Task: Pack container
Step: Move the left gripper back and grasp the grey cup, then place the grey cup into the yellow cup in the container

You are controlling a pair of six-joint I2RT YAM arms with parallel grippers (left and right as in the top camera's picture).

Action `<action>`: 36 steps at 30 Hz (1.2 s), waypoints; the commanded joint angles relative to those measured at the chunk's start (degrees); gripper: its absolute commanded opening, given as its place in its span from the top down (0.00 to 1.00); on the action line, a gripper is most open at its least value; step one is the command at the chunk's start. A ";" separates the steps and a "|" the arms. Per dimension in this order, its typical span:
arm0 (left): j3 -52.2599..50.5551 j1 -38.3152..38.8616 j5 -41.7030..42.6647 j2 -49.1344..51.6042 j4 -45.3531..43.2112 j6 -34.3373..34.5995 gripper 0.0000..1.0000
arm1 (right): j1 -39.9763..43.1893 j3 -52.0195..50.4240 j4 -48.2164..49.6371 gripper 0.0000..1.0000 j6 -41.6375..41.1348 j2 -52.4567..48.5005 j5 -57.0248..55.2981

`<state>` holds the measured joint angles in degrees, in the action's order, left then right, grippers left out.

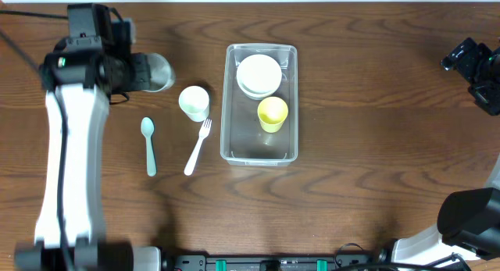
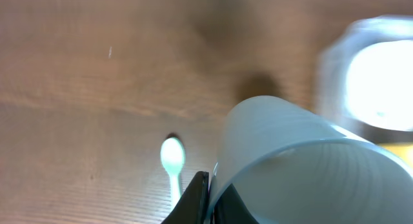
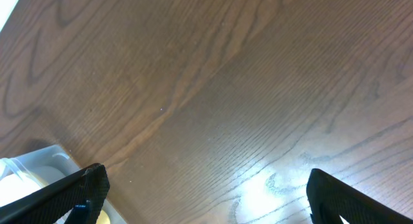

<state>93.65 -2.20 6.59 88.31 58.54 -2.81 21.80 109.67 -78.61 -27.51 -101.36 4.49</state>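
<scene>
Overhead view: a clear plastic rectangular container [image 1: 227, 107] with rounded corners and a raised rim sits on a dark wood-grain counter [image 1: 375, 83], a little left of centre. Its long side runs away from the robot. At its far end is a stack of white bowls [image 1: 259, 74]. A yellow cup [image 1: 273, 113] stands just in front of them, and the near end of the bin is bare.

Just left of the container a white cup [image 1: 194, 101] stands on the counter. A white plastic fork [image 1: 198, 145] lies near it and a pale teal spoon [image 1: 148, 144] lies further left. The left end effector [image 1: 148, 72] is at the far left, closed on a pale blue cup [image 1: 162, 72]. The white cup lies between it and the container. The right end effector [image 1: 469, 60] is near the right edge, well apart from everything.

Left wrist view: a dark finger [image 2: 197, 198] pinches the wall of the pale blue cup [image 2: 303, 166], which fills the lower right. The spoon [image 2: 172, 158] lies below on the counter. The container [image 2: 332, 62] is a blur at the right with a white bowl inside.

Right wrist view: the two dark fingers [image 3: 77, 192] stand wide apart with only bare counter between them. One corner of the container [image 3: 39, 161] shows at the lower left.
</scene>
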 commanded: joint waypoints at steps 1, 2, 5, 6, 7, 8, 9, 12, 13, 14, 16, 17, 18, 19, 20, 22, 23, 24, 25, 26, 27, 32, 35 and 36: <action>-0.07 5.73 -0.09 -2.51 2.25 0.46 0.94 | 0.31 -0.13 -0.07 0.01 0.37 -0.22 0.02; -0.11 7.89 0.17 -2.60 3.06 0.48 0.94 | 0.31 -0.13 -0.07 0.01 0.35 -0.22 0.00; -1.44 14.12 2.10 -1.90 3.06 0.50 0.94 | 0.31 -0.13 -0.07 0.01 0.35 -0.22 0.00; -1.88 16.02 2.27 -1.53 2.64 0.50 0.94 | 0.31 -0.13 -0.07 0.01 0.35 -0.22 0.02; -2.27 17.88 2.21 -1.03 2.19 0.46 0.94 | 0.31 -0.13 -0.07 0.01 0.35 -0.22 0.00; -2.56 19.61 2.21 -0.50 1.75 0.42 0.94 | 0.31 -0.13 -0.07 0.01 0.37 -0.22 0.00; -2.62 21.24 2.23 0.13 1.33 -0.15 0.94 | 0.31 -0.13 -0.07 0.01 0.37 -0.22 0.00; -2.62 26.40 2.19 2.23 -1.01 -5.60 0.94 | 0.31 -0.13 -0.07 0.01 0.35 -0.22 0.00; -2.62 27.65 2.21 2.78 -1.95 -6.27 0.94 | 0.31 -0.13 -0.07 0.01 0.37 -0.22 0.00; -2.62 28.61 2.19 3.28 -2.67 -6.95 0.94 | 0.31 -0.13 -0.07 0.01 0.35 -0.22 0.00; -2.62 30.29 2.21 4.72 -3.89 -8.96 0.94 | 0.31 -0.13 -0.07 0.01 0.37 -0.22 0.00; -2.62 30.95 2.21 5.70 -4.70 -9.46 0.94 | 0.31 -0.13 -0.07 0.01 0.35 -0.22 0.00; -2.62 31.36 2.21 6.67 -5.38 -9.62 0.94 | 0.31 -0.13 -0.07 0.01 0.35 -0.22 0.00; -2.62 31.71 2.21 7.80 -6.08 -9.62 0.94 | 0.31 -0.13 -0.07 0.01 0.35 -0.22 0.00; -2.62 31.95 2.21 8.96 -6.58 -9.62 0.94 | 0.31 -0.13 -0.07 0.01 0.35 -0.22 0.00; -2.64 32.06 2.21 11.72 -7.63 -9.62 0.94 | 0.31 -0.13 -0.07 0.01 0.35 -0.22 0.00; -2.62 32.06 2.21 12.87 -8.22 -9.62 0.94 | 0.31 -0.13 -0.07 0.01 0.37 -0.22 0.02; -2.62 32.06 2.21 14.10 -8.87 -9.62 0.94 | 0.31 -0.13 -0.07 0.01 0.37 -0.22 0.00; -2.62 32.06 2.21 15.28 -9.62 -9.62 0.94 | 0.31 -0.13 -0.07 0.01 0.35 -0.22 0.00; -2.62 32.06 2.21 16.28 -10.32 -9.62 0.94 | 0.31 -0.13 -0.07 0.01 0.35 -0.22 0.00; -2.62 32.06 2.21 17.14 -10.99 -9.60 0.94 | 0.31 -0.13 -0.07 0.01 0.37 -0.22 0.02; -2.62 32.06 2.19 19.89 -13.27 -9.62 0.94 | 0.31 -0.13 -0.07 0.01 0.37 -0.22 0.00; -2.62 32.06 2.19 20.28 -13.77 -9.62 0.94 | 0.31 -0.13 -0.07 0.01 0.37 -0.22 0.00; -2.62 32.06 2.19 20.28 -13.86 -9.60 0.93 | 0.31 -0.13 -0.07 0.01 0.35 -0.22 0.00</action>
<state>90.98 29.89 8.64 108.62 44.99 -11.88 21.80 109.67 -78.61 -27.49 -101.36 4.49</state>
